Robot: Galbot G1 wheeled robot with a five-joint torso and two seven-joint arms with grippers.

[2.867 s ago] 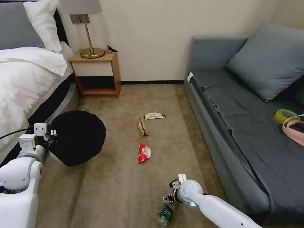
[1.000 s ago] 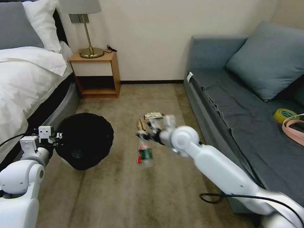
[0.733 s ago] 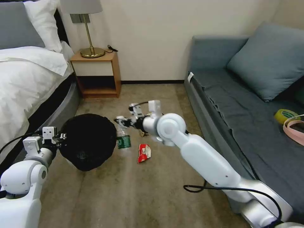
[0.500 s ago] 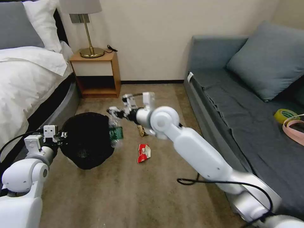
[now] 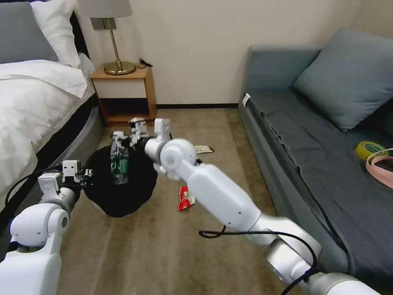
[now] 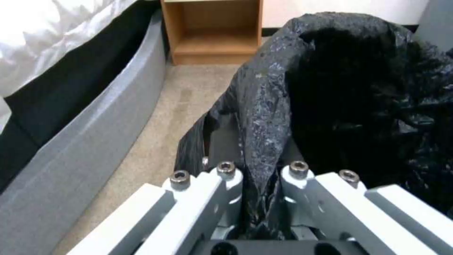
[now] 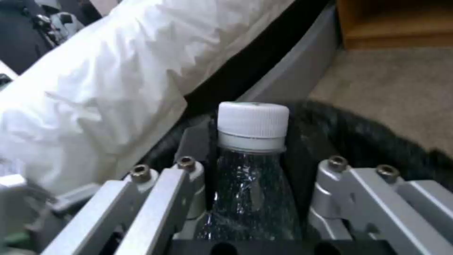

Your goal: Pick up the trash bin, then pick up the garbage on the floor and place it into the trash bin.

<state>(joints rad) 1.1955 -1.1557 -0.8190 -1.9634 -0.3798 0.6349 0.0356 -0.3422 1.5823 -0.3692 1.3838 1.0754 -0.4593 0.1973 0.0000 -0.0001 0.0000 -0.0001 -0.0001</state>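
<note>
- Gripping the clear bottle [image 5: 119, 162] near its neck, the right gripper [image 5: 121, 141] hangs it upright over the open mouth of the trash bin [image 5: 123, 192].
- The white cap [image 7: 253, 122] pokes out past the fingers.
- The left gripper [image 6: 261, 184] is clamped on the bin's bag-covered rim, beside the bed [image 5: 32, 106].
- The red-white wrapper [image 5: 185, 198] and silvery-yellow wrapper [image 5: 202, 148] lie on the carpet [image 5: 163, 254], between bin and sofa [image 5: 311, 135].

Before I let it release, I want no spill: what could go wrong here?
The bottle hangs upright from the right end effector over the trash bin, about midway between the bed and sofa sides; dropped, it might clip the rim. The left end effector holds the bin only by a pinch of rim and bag, so a knock could tilt it.
</note>
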